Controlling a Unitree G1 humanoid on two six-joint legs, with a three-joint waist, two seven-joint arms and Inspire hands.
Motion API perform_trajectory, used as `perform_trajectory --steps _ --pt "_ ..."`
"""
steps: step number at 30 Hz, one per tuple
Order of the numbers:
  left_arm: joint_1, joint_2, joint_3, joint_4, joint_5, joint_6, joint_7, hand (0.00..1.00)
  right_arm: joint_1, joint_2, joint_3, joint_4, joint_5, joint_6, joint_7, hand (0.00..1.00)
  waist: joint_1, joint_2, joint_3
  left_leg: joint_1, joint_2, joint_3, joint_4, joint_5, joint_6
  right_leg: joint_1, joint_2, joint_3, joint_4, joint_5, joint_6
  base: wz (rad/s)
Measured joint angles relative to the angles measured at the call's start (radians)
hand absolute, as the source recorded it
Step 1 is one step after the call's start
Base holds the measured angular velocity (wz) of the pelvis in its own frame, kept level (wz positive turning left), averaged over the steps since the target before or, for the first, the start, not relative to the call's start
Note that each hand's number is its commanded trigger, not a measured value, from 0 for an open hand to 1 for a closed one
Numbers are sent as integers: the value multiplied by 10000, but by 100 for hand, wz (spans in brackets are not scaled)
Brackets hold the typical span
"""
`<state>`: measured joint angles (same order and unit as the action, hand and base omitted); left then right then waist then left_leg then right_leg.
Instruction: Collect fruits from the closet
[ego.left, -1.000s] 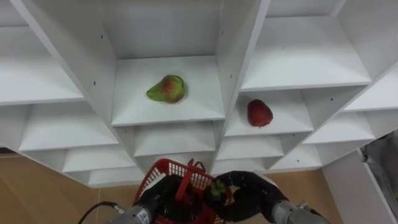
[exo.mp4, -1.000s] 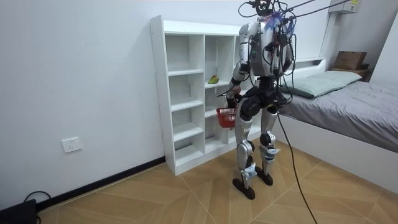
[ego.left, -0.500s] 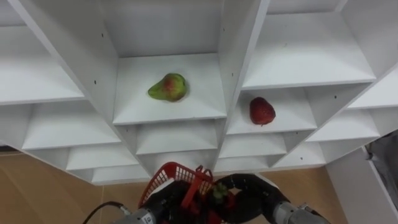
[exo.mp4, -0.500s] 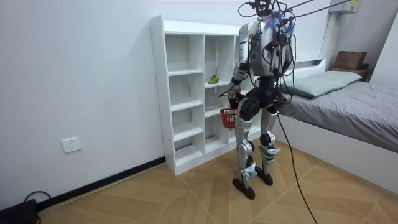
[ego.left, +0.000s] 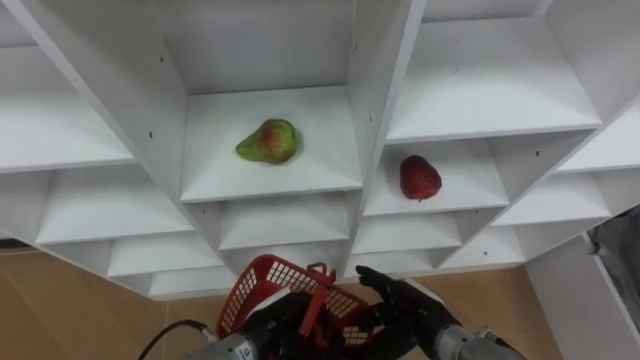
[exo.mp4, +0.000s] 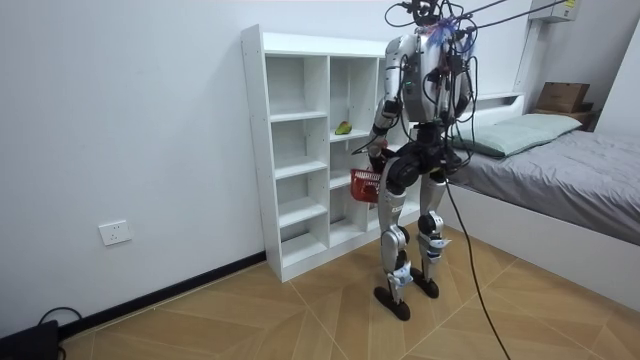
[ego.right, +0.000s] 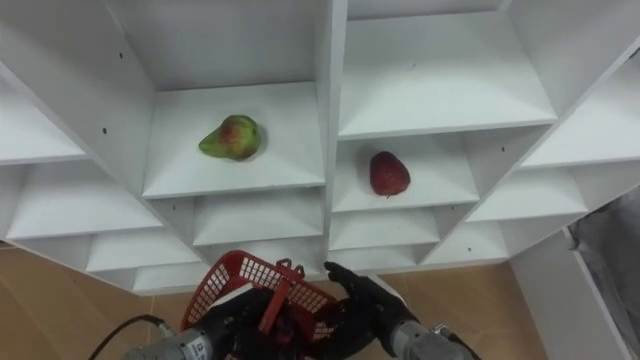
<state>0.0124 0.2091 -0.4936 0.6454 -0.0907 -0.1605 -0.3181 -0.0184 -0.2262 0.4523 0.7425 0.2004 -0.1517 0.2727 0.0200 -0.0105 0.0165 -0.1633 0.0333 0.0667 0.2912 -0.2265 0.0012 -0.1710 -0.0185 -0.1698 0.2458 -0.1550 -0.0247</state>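
The robot stands facing the white closet (ego.left: 385, 60), close to its open front. A bed (exo.mp4: 560, 165) lies behind it on the room view's right, and there is bare wooden floor (exo.mp4: 300, 310) on the other side.

A green pear (ego.left: 268, 141) lies on a shelf board in the second column from the left. It sits about midway across the board and back from the front edge, with bare board all round it. A red fruit (ego.left: 420, 177) lies one level lower in the next column to the right. It is nearer the dividing wall than the right side, with free board to its right and in front.

Below the front edges of the lower shelves, a red basket (ego.left: 270, 285) hangs over the floor. The left hand (ego.left: 272, 325) has its fingers curled round the basket's upright handle. The right hand (ego.left: 410, 312) is at the basket's right rim, fingers straight and spread and holding nothing. What is inside the basket cannot be made out.
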Motion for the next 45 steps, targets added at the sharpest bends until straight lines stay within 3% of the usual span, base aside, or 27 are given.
perform_trajectory --steps 11,17,20,30,39,42,45 --pt "-7 -23 -5 -312 -156 -13 39 100 -13 169 15 -29 31 -8 -102 0 -144 -9 1 16 -11 -3 -5 9 6 -40 -5 13 82 -18 0 0" --pt "36 80 21 -305 -150 -130 475 100 -15 177 32 -139 -2 -23 -96 0 -108 -52 17 189 -34 -3 -76 19 9 79 -12 56 120 -28 10 0" --pt "197 112 174 -309 -150 -247 778 100 12 161 59 -429 -35 -20 -88 0 -88 -138 41 286 -47 -10 -97 33 11 197 -24 47 83 -65 19 1" --pt "542 100 1122 -273 162 -304 1652 100 135 93 63 -1575 -259 -19 -1 0 201 -196 -9 705 -80 -166 -242 49 12 692 -24 -107 -84 -68 47 5" --pt "800 118 1572 125 423 -306 2128 100 489 -391 73 -4292 -893 3 469 0 603 -597 -88 1074 -97 -235 -340 51 12 1115 -27 -167 -198 -83 63 3" --pt "824 178 1595 215 456 -305 2240 100 490 -428 76 -4971 -1101 1 473 0 705 -735 -17 1201 -113 -404 -398 51 9 1347 -8 -250 -323 -77 74 14" --pt "902 148 1767 214 875 -305 2287 100 480 -445 72 -5679 -1260 -1 474 0 920 -886 -83 1260 -108 -450 -542 89 -19 1424 24 -253 -424 -72 69 5"
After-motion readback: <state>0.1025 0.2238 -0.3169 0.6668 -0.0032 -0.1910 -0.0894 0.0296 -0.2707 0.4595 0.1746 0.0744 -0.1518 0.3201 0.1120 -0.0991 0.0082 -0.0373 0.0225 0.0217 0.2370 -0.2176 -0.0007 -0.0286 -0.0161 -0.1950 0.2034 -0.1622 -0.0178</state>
